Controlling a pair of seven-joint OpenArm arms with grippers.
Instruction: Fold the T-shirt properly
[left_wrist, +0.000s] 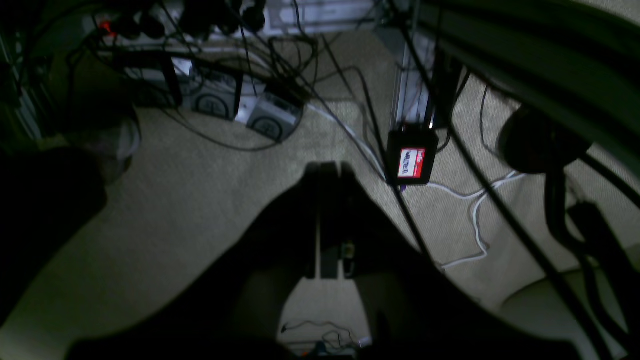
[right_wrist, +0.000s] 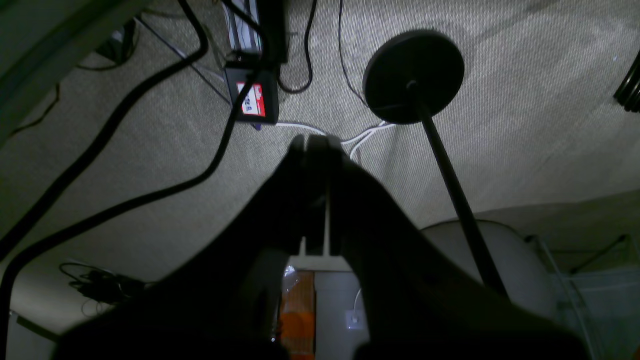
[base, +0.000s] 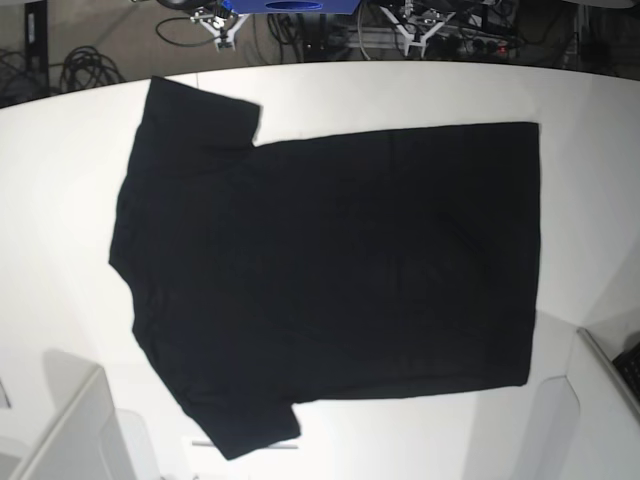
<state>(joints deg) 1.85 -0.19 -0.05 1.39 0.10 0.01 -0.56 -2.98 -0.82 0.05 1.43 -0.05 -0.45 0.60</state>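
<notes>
The T-shirt (base: 330, 270) lay flat, plain side up, on the white surface (base: 400, 95), its long axis running across the base view, collar end at that view's left. My left pincer (left_wrist: 327, 172) and right pincer (right_wrist: 312, 145) were both closed, empty, pointed at the carpet, neither plainly nearer.

White table (base: 600, 150), beige carpet (right_wrist: 525, 125), black cables (left_wrist: 300, 75), round lamp base (right_wrist: 413, 75)

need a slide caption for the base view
Black T-shirt spread flat and unfolded, plain side up, on the white table, sleeves toward the view's left.
</notes>
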